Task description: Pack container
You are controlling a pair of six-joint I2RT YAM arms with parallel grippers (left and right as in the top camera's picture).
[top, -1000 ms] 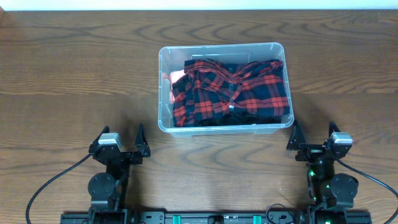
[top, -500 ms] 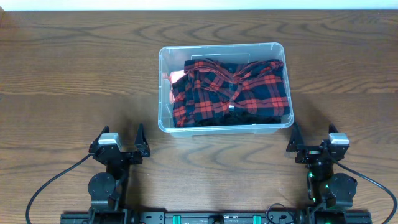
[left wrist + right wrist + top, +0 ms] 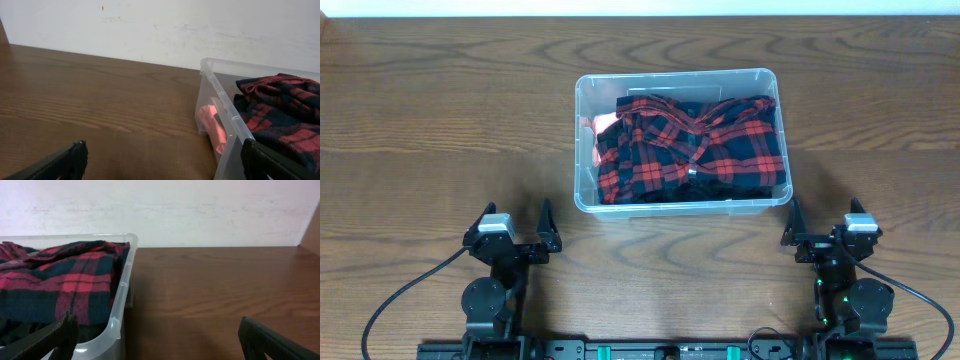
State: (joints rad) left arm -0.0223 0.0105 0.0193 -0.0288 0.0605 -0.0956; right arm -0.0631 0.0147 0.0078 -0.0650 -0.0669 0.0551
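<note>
The clear container [image 3: 582, 140] stands at the table's middle, holding a red and black plaid garment [image 3: 695, 148] over a pink item [image 3: 591, 140]. My left gripper [image 3: 515, 225] is open and empty at the front left, apart from the bin. My right gripper [image 3: 822, 222] is open and empty at the front right, near the bin's front right corner. In the left wrist view the container's wall [image 3: 225, 120] and the pink item [image 3: 212, 127] show at the right. In the right wrist view the container's corner [image 3: 117, 315] and the garment [image 3: 60, 275] fill the left.
The wooden table [image 3: 440, 130] runs to a white wall at the back [image 3: 160, 25]. Black cables [image 3: 400, 295] trail from both grippers outward toward the front corners.
The right gripper has drawn slightly back toward the front edge. The left arm, container and garment have not moved.
</note>
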